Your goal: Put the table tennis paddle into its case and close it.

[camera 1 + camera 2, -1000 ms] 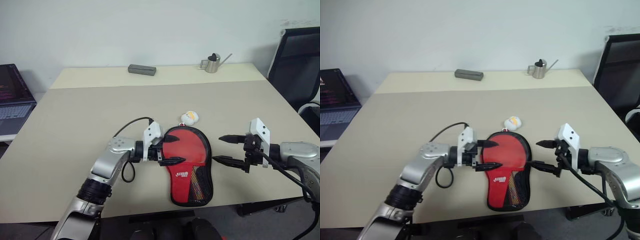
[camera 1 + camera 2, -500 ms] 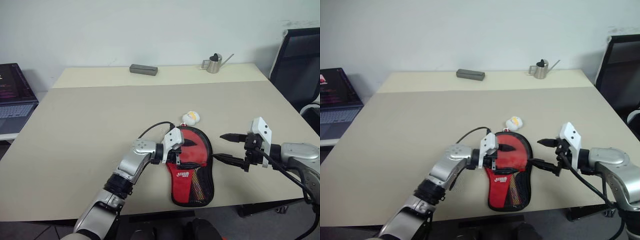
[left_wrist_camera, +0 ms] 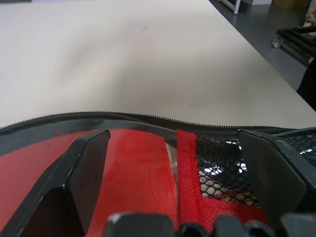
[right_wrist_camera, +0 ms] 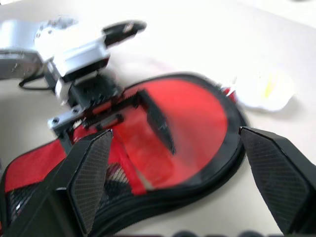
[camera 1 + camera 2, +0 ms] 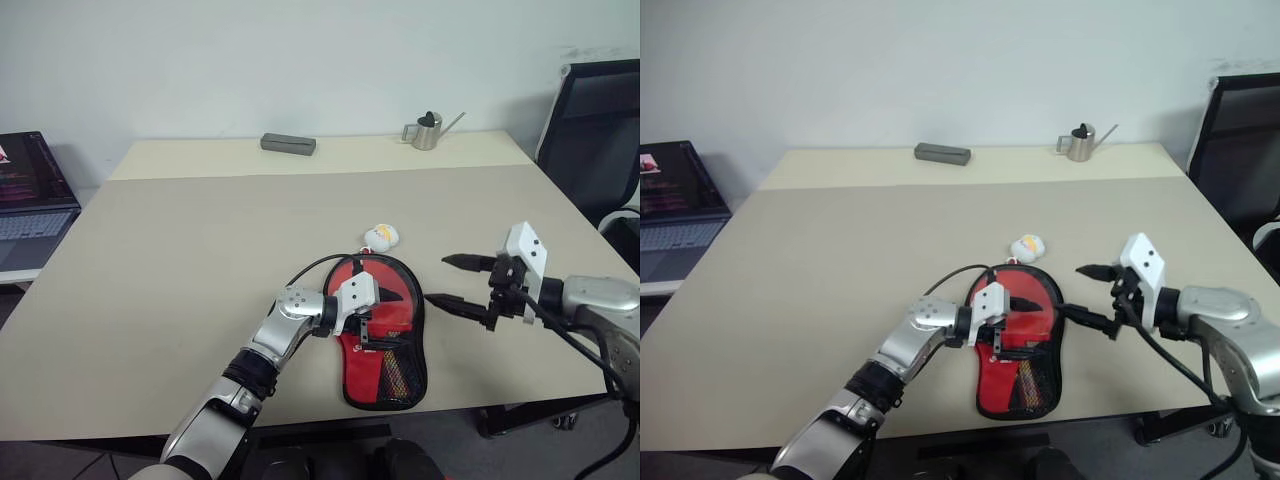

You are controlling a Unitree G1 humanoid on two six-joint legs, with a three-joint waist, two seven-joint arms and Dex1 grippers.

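reaching over the case [image 5: 382,325], left gripper [image 5: 385,305], fingers spread wide and holding nothing, above its round red end; right gripper [image 5: 452,281] likewise wide and empty, just beside the case's right edge. case lies flap down but unzipped near the table [image 5: 180,250] front edge, table tennis paddle [image 3: 143,168] inside, duck charm [image 5: 380,236] just behind it. step judged: closing; next, run the zip.

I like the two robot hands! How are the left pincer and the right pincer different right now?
The left pincer reaches over the red case; the right pincer waits beside it, above the table. The left pincer points across the case; the right points back toward it. Both are open and hold nothing.
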